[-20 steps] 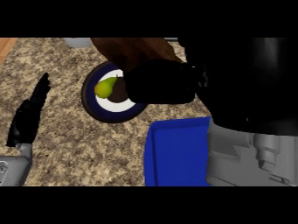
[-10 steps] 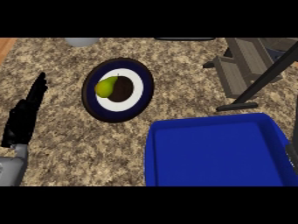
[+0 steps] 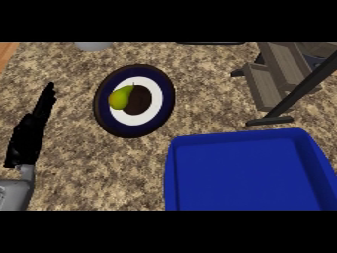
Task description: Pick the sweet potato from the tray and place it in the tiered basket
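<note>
Counter [image 3: 76, 163] of speckled stone, seen from above, with a blue tray [image 3: 255, 170] nearest the lower edge.

The left hand [image 3: 31, 133] rests at the left, fingers straight and pressed together, holding nothing. Beyond lies a dark-rimmed plate [image 3: 134, 101] bearing a yellow-green pear [image 3: 120, 98]. At far right stands the tiered basket [image 3: 287, 74] on its black frame. Wood shows at the far left edge. The sweet potato is nowhere visible, and neither is the right hand.

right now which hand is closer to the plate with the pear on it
Left. The left hand rests open on the counter just left of the plate holding the pear, apart from it. The right hand is not in view.
</note>
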### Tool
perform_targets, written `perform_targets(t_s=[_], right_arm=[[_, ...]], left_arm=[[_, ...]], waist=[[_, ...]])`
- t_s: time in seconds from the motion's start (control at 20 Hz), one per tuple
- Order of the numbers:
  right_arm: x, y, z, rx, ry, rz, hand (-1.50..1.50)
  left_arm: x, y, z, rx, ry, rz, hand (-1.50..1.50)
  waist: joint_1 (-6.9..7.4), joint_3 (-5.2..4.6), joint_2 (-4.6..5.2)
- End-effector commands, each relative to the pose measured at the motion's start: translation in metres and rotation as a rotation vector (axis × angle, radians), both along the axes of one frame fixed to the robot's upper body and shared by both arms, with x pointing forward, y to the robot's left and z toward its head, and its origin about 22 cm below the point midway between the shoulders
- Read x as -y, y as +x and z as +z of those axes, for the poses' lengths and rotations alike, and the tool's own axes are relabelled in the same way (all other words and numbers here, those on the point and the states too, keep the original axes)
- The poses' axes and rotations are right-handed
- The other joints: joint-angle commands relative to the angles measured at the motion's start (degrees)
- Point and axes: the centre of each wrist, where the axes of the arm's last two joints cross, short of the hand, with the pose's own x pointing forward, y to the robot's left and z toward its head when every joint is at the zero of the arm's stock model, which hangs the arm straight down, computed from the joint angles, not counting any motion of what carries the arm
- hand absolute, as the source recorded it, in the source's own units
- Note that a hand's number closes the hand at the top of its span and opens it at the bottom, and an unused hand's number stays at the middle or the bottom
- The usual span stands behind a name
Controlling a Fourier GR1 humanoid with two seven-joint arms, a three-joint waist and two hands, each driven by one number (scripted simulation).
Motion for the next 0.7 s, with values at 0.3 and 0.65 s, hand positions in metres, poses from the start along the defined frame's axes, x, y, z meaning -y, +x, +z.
perform_targets(t_s=[0.3, 0.65], right_arm=[[0.073, 0.038, -0.012, -0.012, -0.156, -0.108, 1.5], [0.117, 0.061, -0.018, -0.111, -0.105, 0.001, 1.5]], left_arm=[[0.001, 0.009, 0.005, -0.013, -0.002, 0.011, 0.0], [0.002, -0.003, -0.006, 0.0, -0.001, 0.002, 0.0]], waist=[[-0.39, 0.05, -0.06], [0.2, 0.03, 0.06]])
